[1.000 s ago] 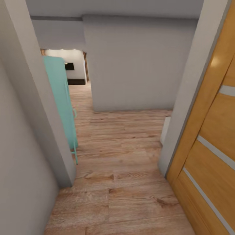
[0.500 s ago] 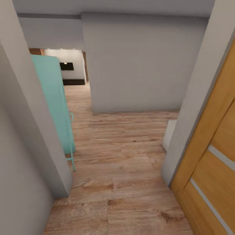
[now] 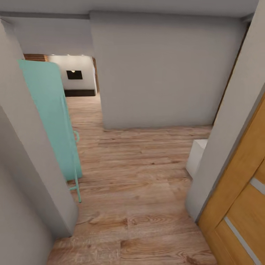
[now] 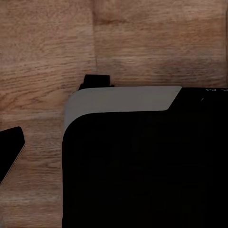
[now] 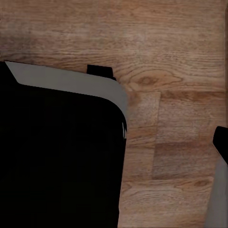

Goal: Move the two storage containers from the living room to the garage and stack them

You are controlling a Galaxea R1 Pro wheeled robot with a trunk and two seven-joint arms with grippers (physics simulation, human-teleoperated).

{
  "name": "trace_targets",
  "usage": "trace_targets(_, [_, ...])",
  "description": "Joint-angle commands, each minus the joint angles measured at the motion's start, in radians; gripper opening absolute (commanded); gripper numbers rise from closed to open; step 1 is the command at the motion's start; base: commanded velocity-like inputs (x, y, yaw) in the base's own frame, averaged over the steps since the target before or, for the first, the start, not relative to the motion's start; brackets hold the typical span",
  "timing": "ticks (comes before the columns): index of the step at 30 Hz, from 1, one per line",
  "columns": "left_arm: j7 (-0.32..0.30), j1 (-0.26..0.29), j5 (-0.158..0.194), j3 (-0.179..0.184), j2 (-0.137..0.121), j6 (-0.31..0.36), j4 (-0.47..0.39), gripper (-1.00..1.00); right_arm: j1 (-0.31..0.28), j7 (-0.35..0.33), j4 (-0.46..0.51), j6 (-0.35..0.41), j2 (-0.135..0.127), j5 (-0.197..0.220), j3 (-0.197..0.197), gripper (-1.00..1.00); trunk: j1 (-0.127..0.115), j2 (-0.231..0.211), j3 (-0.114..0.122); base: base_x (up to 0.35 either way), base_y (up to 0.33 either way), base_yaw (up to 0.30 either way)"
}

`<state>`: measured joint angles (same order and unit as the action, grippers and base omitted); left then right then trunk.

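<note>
1. Underfoot you have light plank floor [image 3: 140, 184], running from 6 o'clock up to a grey wall [image 3: 162, 70] at 12.
2. At 9 o'clock a teal ironing board stands just behind a grey door jamb [image 3: 33, 165].
3. At 4 o'clock an orange wooden door [image 3: 239, 195] hangs open; a small white block [image 3: 197, 156] sits at 3.
4. At 11 o'clock the passage opens onto the living room [image 3: 75, 79], with a black TV [image 3: 74, 74] above a dark cabinet [image 3: 79, 92].
5. Your wrist cameras look down on planks and the dark robot base [image 4: 142, 166]; you cannot tell how either gripper's jaws stand.
</note>
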<state>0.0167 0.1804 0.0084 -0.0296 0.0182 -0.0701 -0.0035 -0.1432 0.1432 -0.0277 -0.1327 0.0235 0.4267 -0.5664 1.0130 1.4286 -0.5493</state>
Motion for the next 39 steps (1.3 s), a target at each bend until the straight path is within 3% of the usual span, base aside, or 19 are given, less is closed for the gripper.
trace_targets(1, [0.002,0.001,0.001,-0.003,0.000,-0.004,0.001,1.00,-0.001,0.001,-0.003,-0.005,0.001,0.009,-0.009,1.00,0.001,0.000,-0.001,0.322,0.000,0.000])
trace_targets(39, [0.002,0.001,0.001,-0.003,0.000,-0.002,0.001,1.00,-0.001,0.001,-0.003,-0.005,0.001,0.009,-0.009,1.00,0.001,0.000,-0.001,0.322,0.000,0.000])
